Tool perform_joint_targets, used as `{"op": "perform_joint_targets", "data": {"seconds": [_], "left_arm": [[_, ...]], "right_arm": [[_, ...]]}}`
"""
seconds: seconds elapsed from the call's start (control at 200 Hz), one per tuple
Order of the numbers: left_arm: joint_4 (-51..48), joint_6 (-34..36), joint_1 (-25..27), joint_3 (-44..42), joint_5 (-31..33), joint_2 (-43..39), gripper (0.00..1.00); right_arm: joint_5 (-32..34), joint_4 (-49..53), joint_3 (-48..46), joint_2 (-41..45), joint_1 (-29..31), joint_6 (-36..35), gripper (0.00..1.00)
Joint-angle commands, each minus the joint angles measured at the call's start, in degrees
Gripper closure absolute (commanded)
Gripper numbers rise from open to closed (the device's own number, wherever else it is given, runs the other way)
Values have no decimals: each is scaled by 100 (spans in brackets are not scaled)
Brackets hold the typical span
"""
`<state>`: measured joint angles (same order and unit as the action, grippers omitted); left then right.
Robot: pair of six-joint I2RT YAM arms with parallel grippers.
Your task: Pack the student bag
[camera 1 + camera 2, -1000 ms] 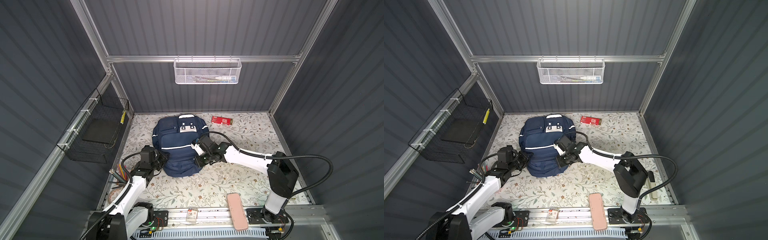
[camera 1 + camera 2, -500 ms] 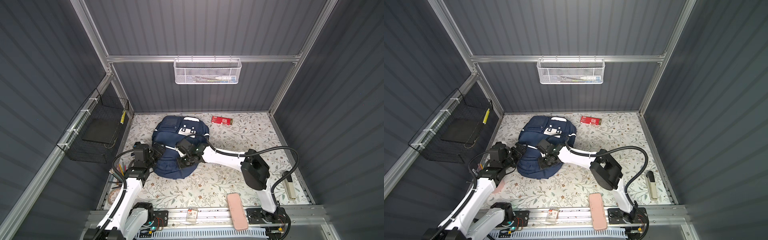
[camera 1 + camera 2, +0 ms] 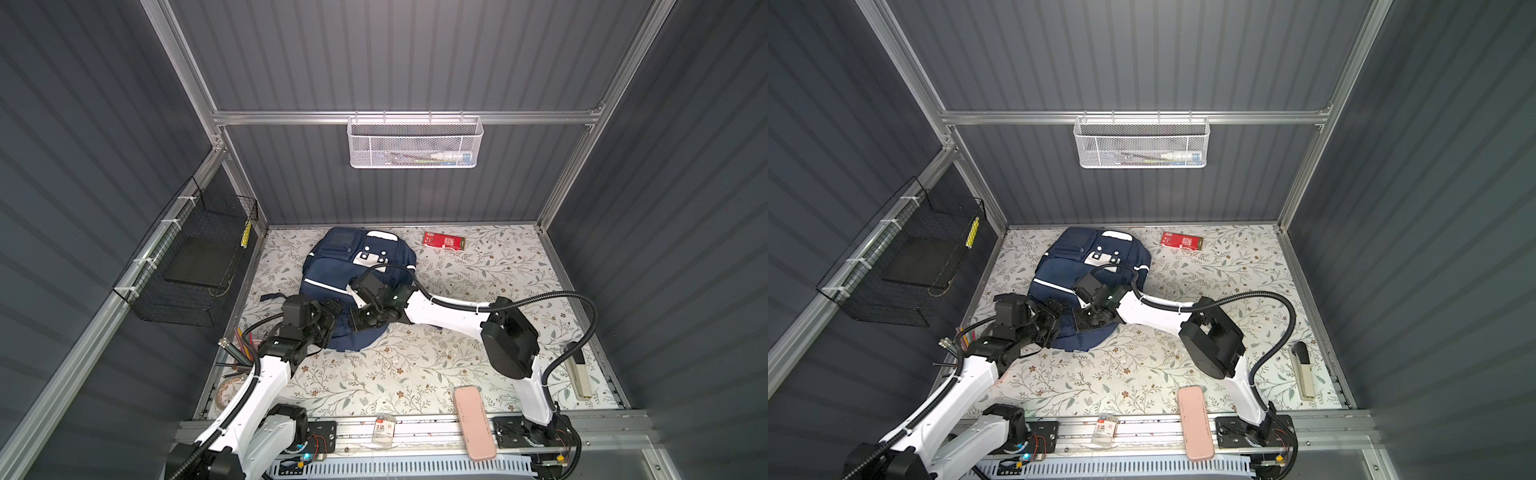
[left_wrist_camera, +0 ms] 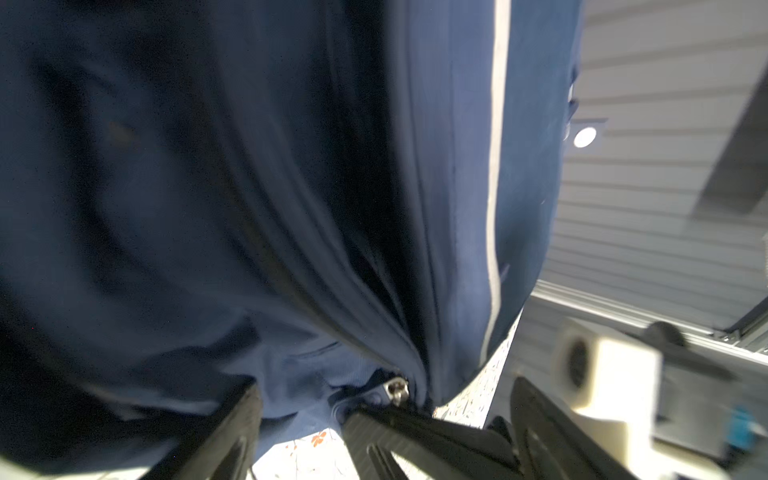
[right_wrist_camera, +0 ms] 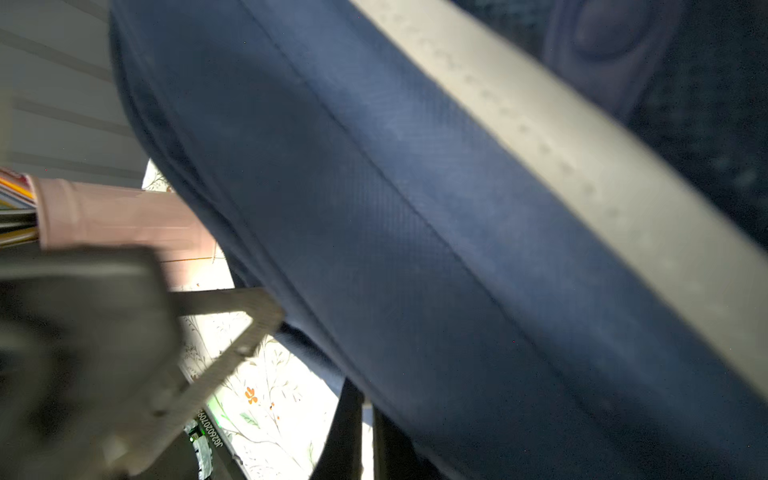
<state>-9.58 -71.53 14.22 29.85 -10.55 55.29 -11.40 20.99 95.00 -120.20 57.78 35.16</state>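
Note:
The student bag (image 3: 332, 257) (image 3: 1059, 257) is a navy backpack with white stripes, lying at the back left of the floral table in both top views. My left gripper (image 3: 332, 309) (image 3: 1059, 307) is at its near edge, open. In the left wrist view its jaws (image 4: 384, 399) stand wide around the bag's lower corner and the silver zip slider (image 4: 397, 388). My right gripper (image 3: 361, 324) (image 5: 365, 415) is shut at that same near edge. Its black fingers (image 4: 415, 436) reach between my left fingers and pinch the bag's zip pull. Navy fabric (image 5: 415, 208) fills the right wrist view.
A red packet (image 3: 443, 241) lies at the back. A pink case (image 3: 473, 422) and a small packet (image 3: 383, 430) rest on the front rail. A stapler (image 3: 577, 374) lies at the right edge, coloured pencils (image 3: 241, 353) at the left. A white mesh basket (image 3: 415, 143) and a black wire basket (image 3: 195, 257) hang on the walls.
The bag has slid and turned to the left with my right gripper shut at its near edge. My left gripper has opened wide and now sits around the bag's lower corner.

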Motion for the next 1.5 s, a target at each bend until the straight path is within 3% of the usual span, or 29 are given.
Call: {"op": "perform_joint_targets", "data": {"seconds": [0.0,0.185,0.295,0.405,0.61,1.021,1.166,1.356,1.496], "left_arm": [[610,-295,355,140,346,359,8],[1017,-279,528,111,599,991,25],[854,-78,527,177,938,906,44],[879,-6,529,182,904,993,73],[975,180,528,170,929,1110,100],[1032,114,529,66,791,928,100],[1256,-1,551,17,659,1053,100],[1414,-146,674,88,562,1036,100],[1465,-227,740,180,453,1016,100]], "right_arm": [[73,-393,-273,274,-45,41,100],[-9,-756,-816,669,125,-27,100],[151,-572,-966,889,223,-203,100],[274,-408,-1207,1074,243,-299,100],[677,-192,-1739,1479,173,-486,100],[881,45,-2493,1973,-557,-871,100],[383,-538,-2597,2289,-331,-1178,100],[-31,-1519,-2607,2174,17,-1178,66],[3,-2038,-2603,1901,32,-1286,53]]}}
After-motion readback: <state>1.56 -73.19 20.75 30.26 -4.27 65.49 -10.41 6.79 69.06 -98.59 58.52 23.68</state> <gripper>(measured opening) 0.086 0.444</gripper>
